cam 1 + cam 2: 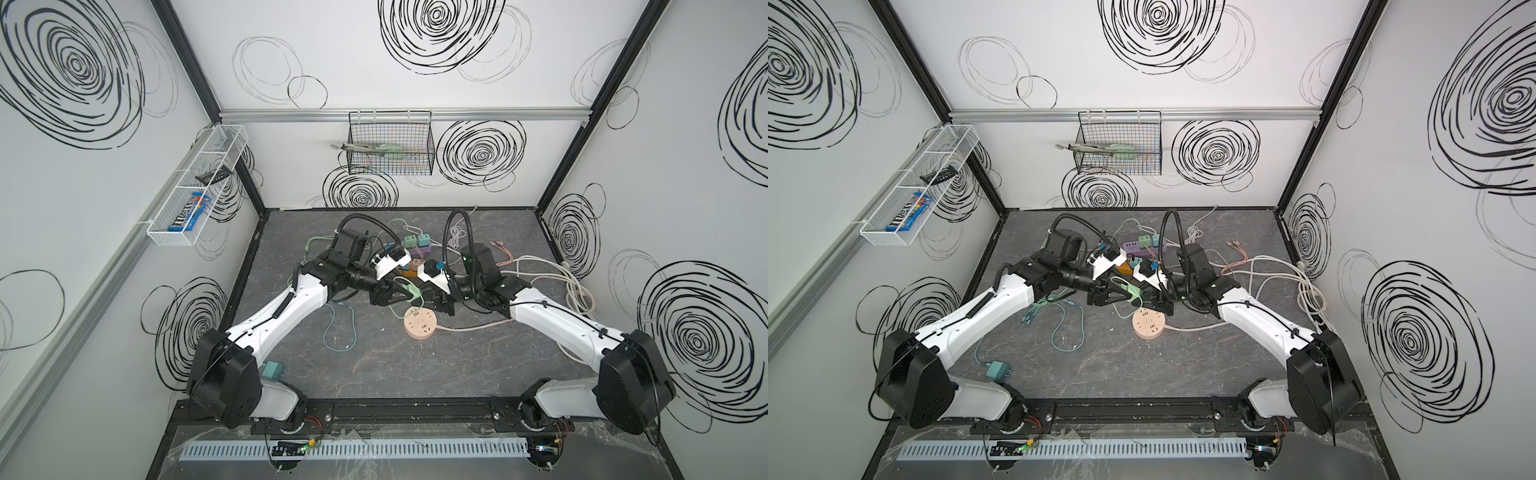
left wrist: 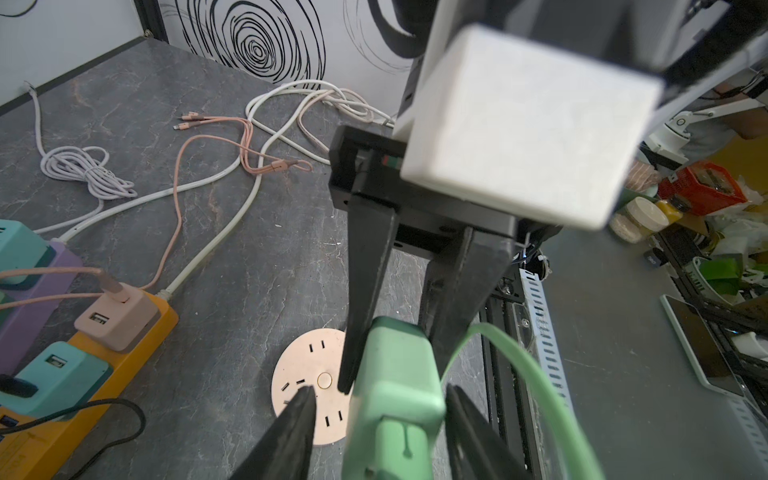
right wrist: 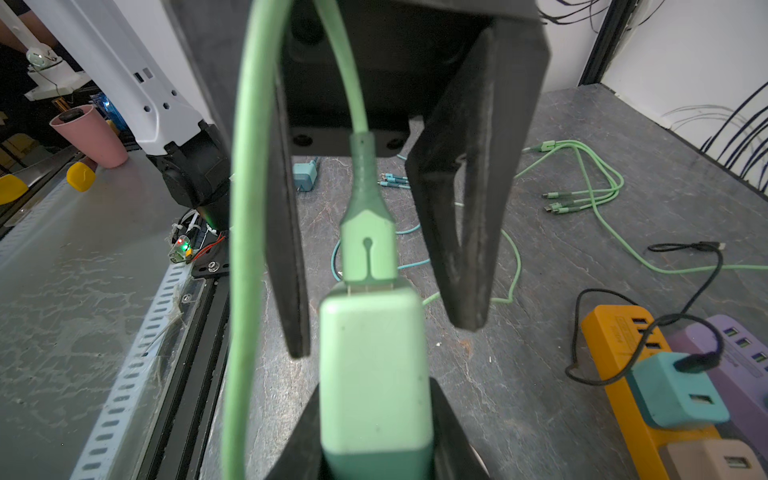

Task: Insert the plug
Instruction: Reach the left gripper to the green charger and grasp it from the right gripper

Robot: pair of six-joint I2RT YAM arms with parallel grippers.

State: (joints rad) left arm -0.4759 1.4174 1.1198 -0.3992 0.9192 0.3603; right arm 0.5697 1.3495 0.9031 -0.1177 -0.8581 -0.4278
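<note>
A: Where's your plug?
B: Mint-green plastic charger plug (image 3: 372, 353) is mid-table, near the round peach socket disc (image 1: 420, 326). Your right gripper (image 3: 374, 384) is clamped on it. Your left gripper (image 2: 379, 392) has its fingers (image 3: 457, 208) apart, either side of the green cable (image 3: 245, 208) end.

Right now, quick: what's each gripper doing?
Left gripper: jaws open, straddling the green cable plug, not gripping it.
Right gripper: closed on the green charger.

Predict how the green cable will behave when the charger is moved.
Probably floppy: the green cable loops slackly past the charger. It will likely trail behind, and could snag on the left fingers flanking its connector.
</note>
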